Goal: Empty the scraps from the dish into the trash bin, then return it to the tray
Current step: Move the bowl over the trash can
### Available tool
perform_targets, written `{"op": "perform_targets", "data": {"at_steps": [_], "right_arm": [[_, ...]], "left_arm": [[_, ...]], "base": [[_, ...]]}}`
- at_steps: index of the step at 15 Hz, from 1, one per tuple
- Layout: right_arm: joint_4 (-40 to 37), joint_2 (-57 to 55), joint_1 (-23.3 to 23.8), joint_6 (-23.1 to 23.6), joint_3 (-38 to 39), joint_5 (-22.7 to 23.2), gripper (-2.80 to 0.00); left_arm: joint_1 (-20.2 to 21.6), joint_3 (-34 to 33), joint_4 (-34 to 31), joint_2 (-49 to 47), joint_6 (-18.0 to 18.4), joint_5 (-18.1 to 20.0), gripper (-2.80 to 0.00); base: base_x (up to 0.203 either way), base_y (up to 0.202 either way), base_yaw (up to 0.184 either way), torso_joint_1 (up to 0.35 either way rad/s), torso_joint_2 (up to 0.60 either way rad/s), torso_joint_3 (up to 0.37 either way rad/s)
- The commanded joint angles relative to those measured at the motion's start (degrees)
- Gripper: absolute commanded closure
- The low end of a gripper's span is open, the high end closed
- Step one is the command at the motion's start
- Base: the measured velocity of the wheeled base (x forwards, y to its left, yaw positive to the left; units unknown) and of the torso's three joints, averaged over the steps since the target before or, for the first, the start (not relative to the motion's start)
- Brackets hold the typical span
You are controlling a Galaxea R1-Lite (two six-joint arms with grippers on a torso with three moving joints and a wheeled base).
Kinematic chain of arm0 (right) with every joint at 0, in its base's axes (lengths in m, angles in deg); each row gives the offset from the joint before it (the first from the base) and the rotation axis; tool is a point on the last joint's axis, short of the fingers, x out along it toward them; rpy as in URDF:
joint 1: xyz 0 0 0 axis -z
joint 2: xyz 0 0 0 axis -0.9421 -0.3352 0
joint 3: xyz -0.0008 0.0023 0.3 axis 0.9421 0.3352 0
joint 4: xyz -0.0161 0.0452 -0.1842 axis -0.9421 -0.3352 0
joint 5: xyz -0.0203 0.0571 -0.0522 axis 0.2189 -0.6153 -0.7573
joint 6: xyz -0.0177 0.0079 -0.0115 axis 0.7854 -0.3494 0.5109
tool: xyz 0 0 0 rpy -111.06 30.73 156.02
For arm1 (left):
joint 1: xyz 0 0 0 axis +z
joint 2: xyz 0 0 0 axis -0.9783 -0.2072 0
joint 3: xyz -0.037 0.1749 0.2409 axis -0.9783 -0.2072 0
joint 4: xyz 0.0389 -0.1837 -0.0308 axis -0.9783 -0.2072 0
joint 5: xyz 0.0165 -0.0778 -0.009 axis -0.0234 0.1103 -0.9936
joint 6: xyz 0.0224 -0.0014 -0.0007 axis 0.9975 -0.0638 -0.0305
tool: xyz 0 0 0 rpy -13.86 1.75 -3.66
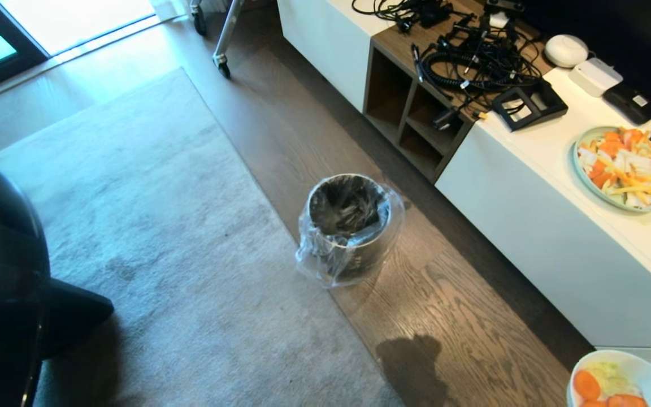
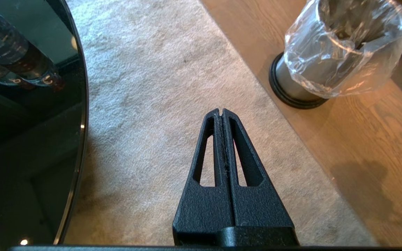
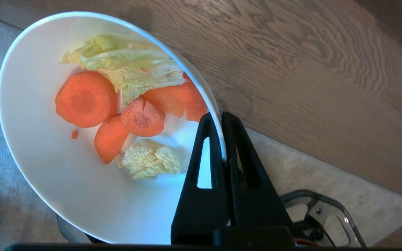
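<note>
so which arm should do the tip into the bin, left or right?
Right. The right gripper is clamped on the dish rim, scraps inside. The left gripper is shut and empty over the rug, beside the trash bin.

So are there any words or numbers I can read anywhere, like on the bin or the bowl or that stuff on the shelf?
None can be read.
trash bin: no words show on it.
dish: plain white, no print.
black device on the white cabinet: it has a small white label, too small to read.
white box on the cabinet: no print visible.
</note>
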Motion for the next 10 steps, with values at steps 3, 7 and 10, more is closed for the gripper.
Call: {"op": "perform_targets", "data": {"at_steps": [3, 7, 10], "right_arm": [[7.1, -0.2, 0.0, 4.5, 0.1, 0.1, 0.0], [12.0, -0.5, 0.0, 6.6, 0.0, 0.2, 0.0], [14.0, -0.6, -0.1, 7.3, 0.0, 0.3, 0.0]], "left_arm": [[0.0, 0.0, 0.0, 0.0, -0.1, -0.1, 0.0], [0.0, 0.0, 0.0, 0.0, -0.1, 0.0, 0.0], [0.0, 0.0, 0.0, 0.0, -0.1, 0.0, 0.0]], "base": [[0.0, 0.0, 0.0, 0.002, 0.0, -0.2], [0.0, 0.0, 0.0, 0.004, 0.0, -0.201], [0.0, 0.0, 0.0, 0.0, 0.01, -0.199]]}}
